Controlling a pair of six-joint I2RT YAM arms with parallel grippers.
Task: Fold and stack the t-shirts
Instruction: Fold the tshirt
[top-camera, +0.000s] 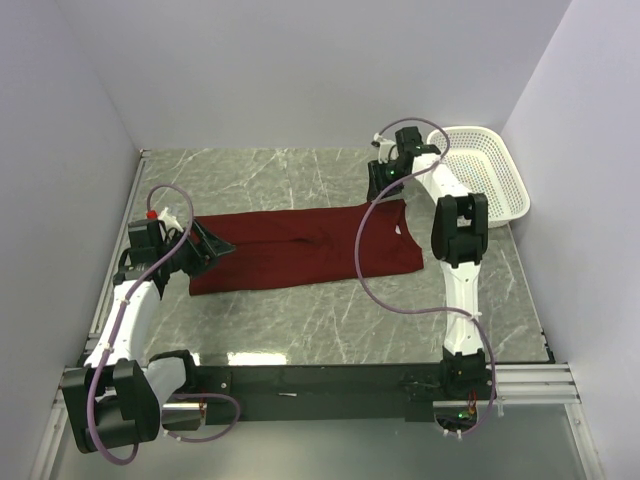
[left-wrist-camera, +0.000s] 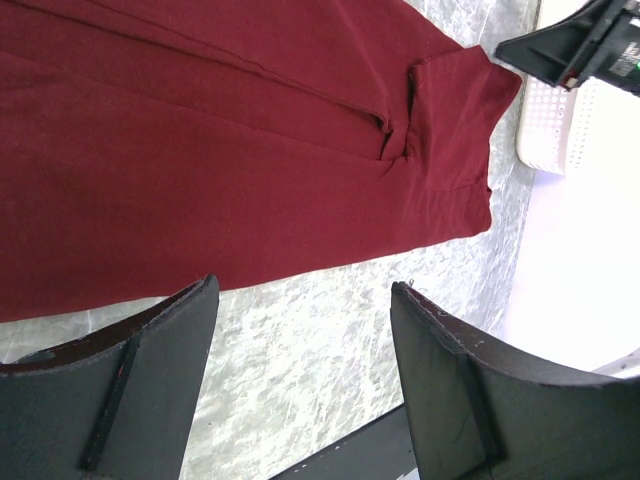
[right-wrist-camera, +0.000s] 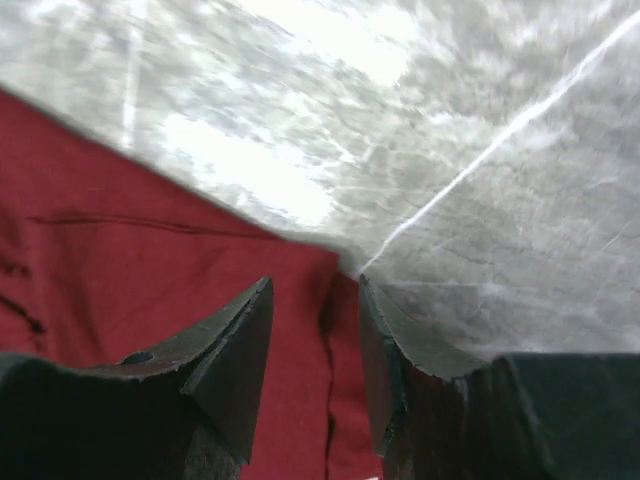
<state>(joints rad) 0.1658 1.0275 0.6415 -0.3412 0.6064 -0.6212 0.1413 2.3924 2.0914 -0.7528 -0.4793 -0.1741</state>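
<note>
**A:** Starting nearest the bases, what is the left gripper (top-camera: 212, 243) doing?

**B:** It is hovering low at the left end of the t-shirt (top-camera: 300, 250), jaws standing wide apart and gripping nothing. From its own camera, both fingers are hanging over bare table (top-camera: 300, 325), with the cloth's long edge lying just beyond their tips.

**A:** And the shirt itself?

**B:** It is lying flat across the middle of the table as a long maroon band running left to right. It looks already folded in along its length, so I am reading this as the pause before the crosswise fold. A small pucker (left-wrist-camera: 388, 142) is sitting near its middle.

**A:** Farther back?

**B:** The right gripper (right-wrist-camera: 315, 290) is sitting at the band's far right corner, low over the cloth. Its fingers (right-wrist-camera: 235, 350) are standing parted by a narrow gap, straddling the shirt's edge. Red cloth is showing between them, but it seems to be resting on the marble, not being pinched.

**A:** What is the next move asking for?

**B:** In my judgement, one end needs pinching through every layer and carrying over onto the other, with the edges kept square. The left jaws would have to reach forward onto the cloth first. The pucker may want smoothing too.

**A:** Anything beyond?

**B:** Only the white basket (top-camera: 490, 170), standing past the far right corner, apart from the shirt.
</note>
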